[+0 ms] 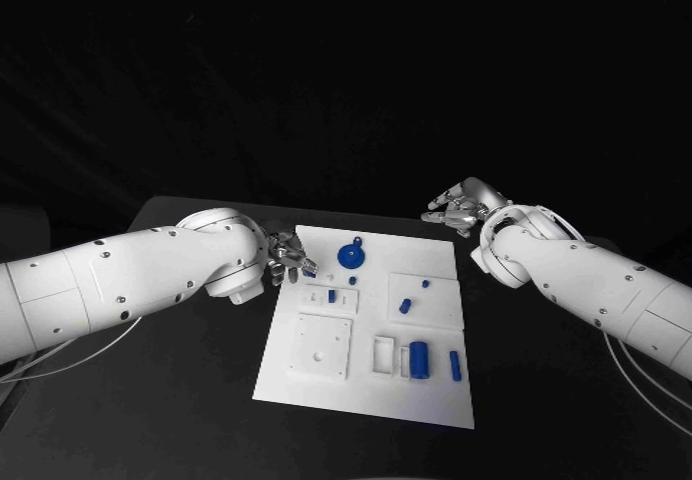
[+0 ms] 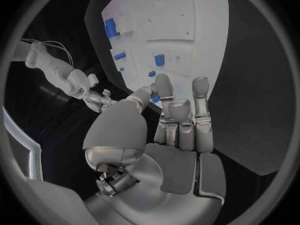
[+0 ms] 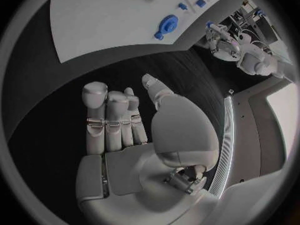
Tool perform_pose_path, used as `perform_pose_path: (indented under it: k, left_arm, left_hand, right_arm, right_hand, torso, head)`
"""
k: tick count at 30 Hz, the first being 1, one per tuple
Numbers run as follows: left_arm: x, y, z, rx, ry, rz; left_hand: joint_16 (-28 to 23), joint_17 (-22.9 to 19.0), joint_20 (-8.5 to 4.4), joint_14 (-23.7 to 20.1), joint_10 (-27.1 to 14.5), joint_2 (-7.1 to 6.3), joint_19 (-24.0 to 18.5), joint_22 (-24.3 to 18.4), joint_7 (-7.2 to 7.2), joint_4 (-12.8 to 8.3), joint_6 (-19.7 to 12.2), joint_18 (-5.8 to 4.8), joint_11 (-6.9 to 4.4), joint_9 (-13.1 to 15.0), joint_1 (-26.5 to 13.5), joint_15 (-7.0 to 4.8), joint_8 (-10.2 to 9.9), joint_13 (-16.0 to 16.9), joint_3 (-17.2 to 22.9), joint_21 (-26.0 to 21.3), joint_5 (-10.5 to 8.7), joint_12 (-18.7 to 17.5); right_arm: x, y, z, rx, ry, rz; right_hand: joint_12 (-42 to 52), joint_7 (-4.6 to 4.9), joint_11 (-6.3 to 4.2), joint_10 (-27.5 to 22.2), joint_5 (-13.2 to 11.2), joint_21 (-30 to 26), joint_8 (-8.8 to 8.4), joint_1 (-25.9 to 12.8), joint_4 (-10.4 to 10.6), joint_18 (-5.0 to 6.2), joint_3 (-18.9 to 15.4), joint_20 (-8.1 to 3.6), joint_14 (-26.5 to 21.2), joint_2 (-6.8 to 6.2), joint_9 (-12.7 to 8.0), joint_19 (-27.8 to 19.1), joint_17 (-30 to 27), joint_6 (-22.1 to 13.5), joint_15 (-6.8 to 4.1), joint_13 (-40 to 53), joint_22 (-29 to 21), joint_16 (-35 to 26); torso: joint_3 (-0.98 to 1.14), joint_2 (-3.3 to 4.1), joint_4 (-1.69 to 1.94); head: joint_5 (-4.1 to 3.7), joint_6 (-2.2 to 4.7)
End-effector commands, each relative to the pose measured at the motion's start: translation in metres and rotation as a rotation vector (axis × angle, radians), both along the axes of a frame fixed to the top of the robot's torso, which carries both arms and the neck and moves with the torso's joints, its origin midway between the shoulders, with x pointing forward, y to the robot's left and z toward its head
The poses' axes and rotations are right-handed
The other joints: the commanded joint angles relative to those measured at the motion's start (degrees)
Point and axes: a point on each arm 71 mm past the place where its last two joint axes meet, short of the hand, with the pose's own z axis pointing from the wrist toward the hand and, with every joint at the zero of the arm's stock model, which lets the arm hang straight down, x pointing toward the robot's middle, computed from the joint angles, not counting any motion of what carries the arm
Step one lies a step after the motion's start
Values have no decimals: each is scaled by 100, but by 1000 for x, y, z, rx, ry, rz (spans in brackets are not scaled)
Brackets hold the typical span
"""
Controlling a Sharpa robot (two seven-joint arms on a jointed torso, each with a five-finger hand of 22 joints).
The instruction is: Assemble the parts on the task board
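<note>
My left robot hand [image 1: 287,256] hovers at the task board's [image 1: 325,375] far-left corner, fingers loosely curled, holding a small blue part. The blue round part [image 1: 351,256] lies just to its right. My right robot hand [image 1: 462,210] hangs empty, fingers apart, past the board's far corner over the desk [image 1: 173,420].

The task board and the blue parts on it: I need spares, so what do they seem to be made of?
The task board looks like matte white plastic, possibly printed or machined: a flat, even, glare-free surface with crisp recessed pockets. The blue round part and the blue cylinder look like solid-coloured plastic with a dull sheen; uniform colour and no metallic glint suggest this, though painted metal cannot be ruled out.
</note>
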Motion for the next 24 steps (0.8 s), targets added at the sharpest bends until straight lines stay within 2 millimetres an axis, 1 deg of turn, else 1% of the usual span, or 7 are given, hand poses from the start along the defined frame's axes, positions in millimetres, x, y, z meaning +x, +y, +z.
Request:
perform_pose_path:
  k: [1,5,11,17,24]
  left_arm:
    - [-3,0,-5,14,-49,27]
    - [-8,-1,-16,28,-39,21]
    - [-11,-4,-29,46,-29,9]
    - [-13,-6,-35,60,-21,-3]
    - [-13,-8,-39,74,-23,-14]
  left_hand:
    - [22,10,-1,39,278,14,32,116,-409,-157,448,30,-43,1584,44,8,-14,-6,184,19,20,21]
    - [26,47,-1,44,278,4,27,115,-410,-169,465,33,-43,1610,26,7,-35,-15,220,38,27,38]
    - [27,53,-1,46,278,3,27,115,-410,-171,464,33,-44,1611,26,7,-37,-16,223,40,28,38]
    - [23,57,-2,47,278,0,24,115,-410,-184,472,35,-44,1620,17,7,-47,-21,240,48,34,42]
    - [23,57,-2,47,278,0,24,115,-410,-184,472,35,-44,1620,17,7,-47,-21,240,48,34,42]
  right_arm:
    - [-1,3,-1,1,3,17]
    - [-1,4,-2,2,4,18]
    - [-1,5,-2,4,4,20]
    - [0,5,-2,4,4,21]
    - [0,7,-2,6,4,23]
  right_hand:
    - [-37,-8,3,-24,29,-20,-16,-8,-1,50,-32,39,-3,16,-7,317,-5,-36,36,-5,401,-26]
    - [-37,-8,3,-24,29,-20,-16,-8,-1,50,-32,39,-3,16,-7,317,-5,-36,36,-5,401,-26]
    - [-50,-8,1,-24,30,-51,-15,-8,-3,46,-32,35,-2,22,-6,319,-29,-33,34,-26,385,-52]
    - [-50,-8,1,-24,30,-51,-15,-8,-3,46,-32,35,-2,22,-6,319,-29,-33,34,-26,385,-52]
    - [-50,-8,1,-24,30,-51,-15,-8,-3,46,-32,35,-2,22,-6,319,-29,-33,34,-26,385,-52]
  torso:
    - [3,9,-15]
    - [8,16,-15]
    - [10,17,-21]
    - [16,14,-15]
    - [14,16,-22]
  head:
    - [16,-14]
    - [13,-32]
    - [13,-50]
    - [17,-61]
    - [14,-67]
